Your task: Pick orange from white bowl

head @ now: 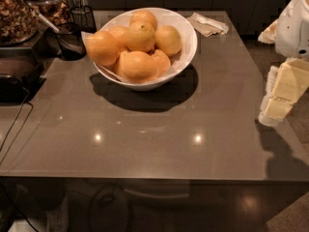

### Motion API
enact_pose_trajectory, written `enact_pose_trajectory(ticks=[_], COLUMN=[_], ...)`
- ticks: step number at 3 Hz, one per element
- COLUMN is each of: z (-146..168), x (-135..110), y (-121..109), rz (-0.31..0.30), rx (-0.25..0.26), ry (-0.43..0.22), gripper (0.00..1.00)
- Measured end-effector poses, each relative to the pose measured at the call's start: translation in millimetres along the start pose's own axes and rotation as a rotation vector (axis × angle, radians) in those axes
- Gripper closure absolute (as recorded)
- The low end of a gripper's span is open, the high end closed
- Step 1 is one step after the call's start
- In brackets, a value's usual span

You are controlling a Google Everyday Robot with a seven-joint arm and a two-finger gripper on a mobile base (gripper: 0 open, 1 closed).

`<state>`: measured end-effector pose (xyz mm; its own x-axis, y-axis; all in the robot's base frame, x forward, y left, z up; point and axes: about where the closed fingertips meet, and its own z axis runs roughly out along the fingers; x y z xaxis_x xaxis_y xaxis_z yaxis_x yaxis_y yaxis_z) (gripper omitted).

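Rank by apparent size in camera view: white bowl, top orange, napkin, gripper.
1. white bowl
2. gripper, at right edge of table; nearer, so unsure
3. top orange and napkin: look alike
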<state>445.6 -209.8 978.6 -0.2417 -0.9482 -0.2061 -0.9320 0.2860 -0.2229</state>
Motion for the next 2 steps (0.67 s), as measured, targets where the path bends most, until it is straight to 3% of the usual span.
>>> enact_pose_trajectory(ticks=[1,2], z=[4.9,6.4], x=[-26.0,-64.3], y=[-15.6,-43.0], rz=[-0.004,-0.044], rx=[-0.04,-0.015], ry=[0.01,0.017], gripper=[0.0,0.0])
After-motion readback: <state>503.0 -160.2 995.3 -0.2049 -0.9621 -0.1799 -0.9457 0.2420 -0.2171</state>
